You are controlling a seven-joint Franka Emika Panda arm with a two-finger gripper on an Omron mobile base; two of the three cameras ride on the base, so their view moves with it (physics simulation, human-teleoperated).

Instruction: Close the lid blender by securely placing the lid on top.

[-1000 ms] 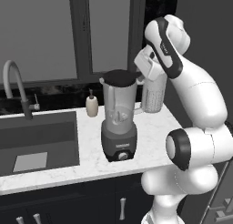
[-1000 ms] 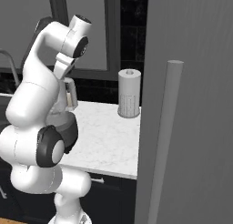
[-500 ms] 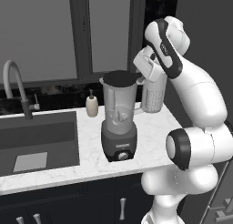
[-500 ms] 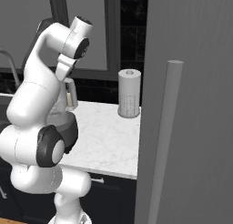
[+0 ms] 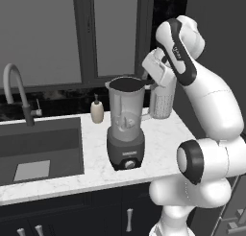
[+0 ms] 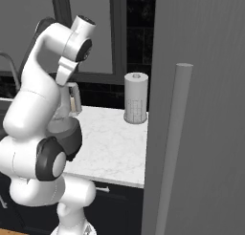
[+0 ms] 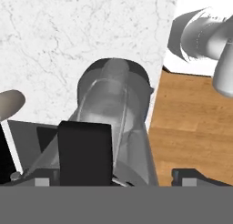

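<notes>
The blender [image 5: 126,134] stands on the white marble counter [image 5: 158,148], its dark grey base and knob facing the room, the clear jar rising above it. The black lid [image 5: 129,80] sits flat across the jar's rim, and looks level from here, though I can't tell whether it is pressed fully home.

The gripper [image 5: 150,80] hangs just at the lid's 3 o'clock edge, reaching in from the arm's side. In the hand view the finger tips sit far out at the two bottom corners, so the hand is spread wide and holds nothing; the dark lid tab [image 7: 84,152] lies between them, with the jar [image 7: 113,123] running away beneath.

The worry I see is the retreat. The fingers are close to the rim, and a sideways or tilted pull-away could catch the tab and drag the lid askew or off. If the lid is only resting, a nudge could also rock the tall jar. At about 11 o'clock from the blender stands a beige soap bottle [image 5: 97,111], and behind it at 1 o'clock a paper-towel roll [image 6: 135,98], both clear of the arm.
</notes>
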